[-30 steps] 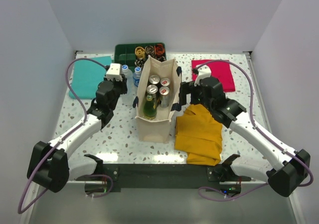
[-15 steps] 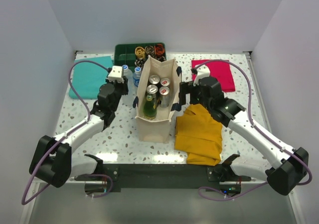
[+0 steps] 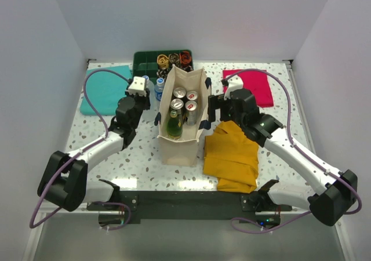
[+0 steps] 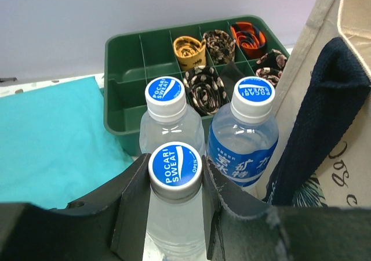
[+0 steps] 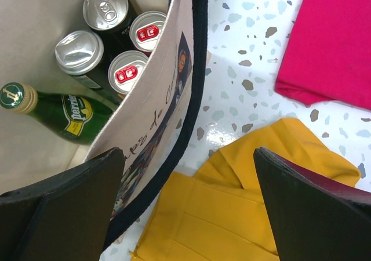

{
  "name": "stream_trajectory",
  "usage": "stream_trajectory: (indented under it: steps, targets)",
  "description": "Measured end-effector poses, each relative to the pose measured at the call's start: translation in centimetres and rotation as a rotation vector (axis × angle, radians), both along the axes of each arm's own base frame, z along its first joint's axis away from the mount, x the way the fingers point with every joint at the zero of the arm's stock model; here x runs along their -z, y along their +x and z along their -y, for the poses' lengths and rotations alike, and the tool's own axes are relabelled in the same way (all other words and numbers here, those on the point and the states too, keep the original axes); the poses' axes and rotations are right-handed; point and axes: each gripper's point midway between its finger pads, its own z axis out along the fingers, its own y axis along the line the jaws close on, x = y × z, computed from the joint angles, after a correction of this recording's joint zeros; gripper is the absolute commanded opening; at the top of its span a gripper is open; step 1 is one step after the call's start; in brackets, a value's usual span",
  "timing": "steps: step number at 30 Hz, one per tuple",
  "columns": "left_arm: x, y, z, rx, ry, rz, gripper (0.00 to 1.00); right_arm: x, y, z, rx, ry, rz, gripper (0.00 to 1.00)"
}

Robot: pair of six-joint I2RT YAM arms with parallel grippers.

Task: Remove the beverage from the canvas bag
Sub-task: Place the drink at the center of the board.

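A Pocari Sweat bottle (image 4: 174,167) is clamped just under its cap by the closed left gripper (image 4: 175,182), just left of the canvas bag (image 3: 181,148) and beside two like bottles (image 4: 249,127). The right gripper (image 5: 188,156) is held wide open over the bag's right wall, gripping nothing. Inside the bag, four cans (image 5: 93,46) and a leaning green Perrier bottle (image 5: 69,113) are seen. The glass bottle is judged heavy, slick and breakable, best taken at its neck; the full cans, stiff but tightly packed.

Cans (image 3: 177,104) and a bottle (image 3: 174,123) sit in the canvas bag (image 3: 177,151), tray (image 3: 144,62) behind.
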Motion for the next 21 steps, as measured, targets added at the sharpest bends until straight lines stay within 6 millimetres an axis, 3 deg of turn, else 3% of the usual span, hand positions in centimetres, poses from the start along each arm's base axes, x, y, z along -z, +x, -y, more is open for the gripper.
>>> stream_trajectory:
  steps: [21]
  targets:
    - [0.48,0.5,-0.05,-0.008,0.009,0.027,0.0,-0.49,0.35,-0.23,-0.003,-0.001,0.007,0.98]
